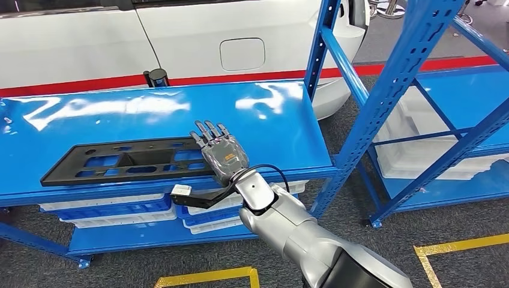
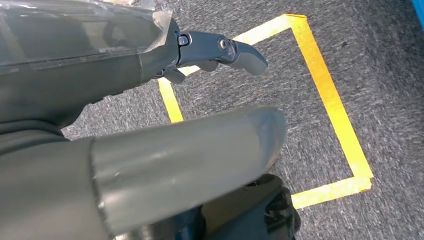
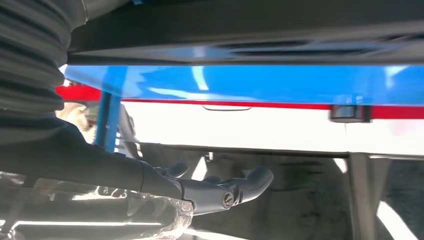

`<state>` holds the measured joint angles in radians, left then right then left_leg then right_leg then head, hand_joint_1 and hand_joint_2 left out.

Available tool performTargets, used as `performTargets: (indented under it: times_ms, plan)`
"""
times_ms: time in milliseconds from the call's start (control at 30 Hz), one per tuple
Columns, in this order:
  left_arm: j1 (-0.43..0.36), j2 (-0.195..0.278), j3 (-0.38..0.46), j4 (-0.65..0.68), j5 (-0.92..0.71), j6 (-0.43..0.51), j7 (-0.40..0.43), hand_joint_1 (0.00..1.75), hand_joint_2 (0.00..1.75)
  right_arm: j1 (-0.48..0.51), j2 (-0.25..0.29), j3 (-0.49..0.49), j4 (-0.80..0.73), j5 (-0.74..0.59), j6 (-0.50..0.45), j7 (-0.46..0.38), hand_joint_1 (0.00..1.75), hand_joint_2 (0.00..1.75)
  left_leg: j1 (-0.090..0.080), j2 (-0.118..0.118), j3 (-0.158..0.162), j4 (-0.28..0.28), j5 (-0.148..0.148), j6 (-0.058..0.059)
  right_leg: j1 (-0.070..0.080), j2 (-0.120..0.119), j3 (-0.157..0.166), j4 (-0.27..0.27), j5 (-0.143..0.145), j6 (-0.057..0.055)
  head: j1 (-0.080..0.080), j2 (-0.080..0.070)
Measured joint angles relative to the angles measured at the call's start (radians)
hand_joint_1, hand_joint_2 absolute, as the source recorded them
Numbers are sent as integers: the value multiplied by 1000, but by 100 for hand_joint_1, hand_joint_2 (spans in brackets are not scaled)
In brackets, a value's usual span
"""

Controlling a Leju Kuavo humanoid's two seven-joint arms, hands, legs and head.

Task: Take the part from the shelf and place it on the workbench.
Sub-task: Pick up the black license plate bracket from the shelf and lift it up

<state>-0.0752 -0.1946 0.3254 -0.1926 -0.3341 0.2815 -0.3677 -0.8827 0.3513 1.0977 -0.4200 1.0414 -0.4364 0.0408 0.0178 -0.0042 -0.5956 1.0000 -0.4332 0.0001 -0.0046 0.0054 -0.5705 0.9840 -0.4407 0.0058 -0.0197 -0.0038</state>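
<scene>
The right hand (image 1: 220, 151), on its silver arm, hovers palm-down with fingers stretched flat over the right end of the black part (image 1: 129, 161), which lies along the front edge of the blue desk (image 1: 273, 129), while the left hand (image 2: 150, 150) hangs over the floor, fingers loosely apart, holding nothing.

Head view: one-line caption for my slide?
Right hand hovers flat above the black part's end, atop the blue shelf.
</scene>
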Motion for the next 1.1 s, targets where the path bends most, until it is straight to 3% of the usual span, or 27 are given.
performTargets:
  times_ms: [67, 100, 200, 233, 267, 333, 400, 467, 533, 700, 800, 1033, 1100]
  plan:
    - [0, -1, 0, 0, 0, 0, 0, 0, 0, -1, 0, 1, 0, 0, 0, 0, 0, 175, 1, 1, 4, -6, 4, 15, 0, -1, -8, 15, -11, 10, 3, 0]
    - [0, -2, 0, 0, 0, 0, 0, 0, 0, -2, -1, 2, 0, 0, 0, 0, 0, 175, 2, 1, 6, -9, 7, 22, 1, -1, -26, 50, -29, 10, 7, 0]
    - [0, -2, 1, 0, 2, -2, -6, 0, 0, 0, -3, 4, 1, -2, 0, 0, 0, 175, -1, 1, 7, -11, 7, 32, -1, -1, -132, 259, -112, 3, 20, 0]
    - [0, -2, 2, 0, 5, -3, -11, 0, 0, 1, -4, 5, 1, -4, 0, 0, 0, 175, -2, 1, 7, -11, 6, 32, -2, -1, -158, 307, -125, 5, 22, 0]
    - [0, -2, 3, 0, 8, -5, -18, 0, 0, 2, -4, 6, 2, -5, 0, 0, 0, 175, -3, 0, 7, -11, 6, 32, -1, -1, -163, 312, -120, 11, 24, 0]
    - [0, -2, 7, 0, 16, -8, -28, 0, 0, 2, -3, 8, 3, -9, 0, 0, 0, 175, -5, -2, 10, -10, 5, 31, -1, -2, -109, 198, -68, 22, 27, 0]
    - [0, -4, 10, 0, 19, -6, -35, 0, 0, 1, -2, 9, 3, -11, 0, 0, 0, 175, -9, -5, 12, -9, 2, 26, 2, -3, -38, 52, -15, 18, 30, 0]
    - [0, -6, 12, 0, 20, 0, -40, 0, 0, 0, -1, 11, 3, -13, 0, 0, 86, 175, -12, -5, 11, -5, -5, 25, 0, -3, -11, -1, 8, 12, 27, 0]
    - [1, -8, 18, 0, 32, 26, -67, 0, 0, 1, -1, 12, 3, -17, 2, -1, 173, 175, -10, -4, 11, -2, -7, 25, -1, -2, -10, -2, 12, 12, 23, 0]
    - [-9, -16, 58, 0, 75, 145, -241, 0, 0, 4, -1, 13, 9, -31, 0, -4, 175, 175, -4, -3, 13, -8, -4, 15, 5, 0, -11, -1, 12, 8, 18, 0]
    - [-13, -18, 71, 0, 79, 136, -268, 0, 0, 6, -1, 15, 17, -35, -3, -9, 175, 175, -4, -2, 14, -10, -3, 12, 6, 0, -12, -1, 12, 3, 17, 0]
    - [-18, -22, 86, 0, 82, 138, -281, 0, 0, 5, -1, 16, 31, -32, -18, -14, 175, 175, -5, -1, 14, -10, -2, 10, 6, 0, -12, -1, 12, 3, 16, 0]
    - [-19, -23, 86, 0, 80, 138, -279, 0, 87, 5, -1, 16, 33, -30, -20, -14, 175, 175, -6, -1, 14, -10, -2, 10, 5, 0, -11, -1, 12, 3, 16, 0]
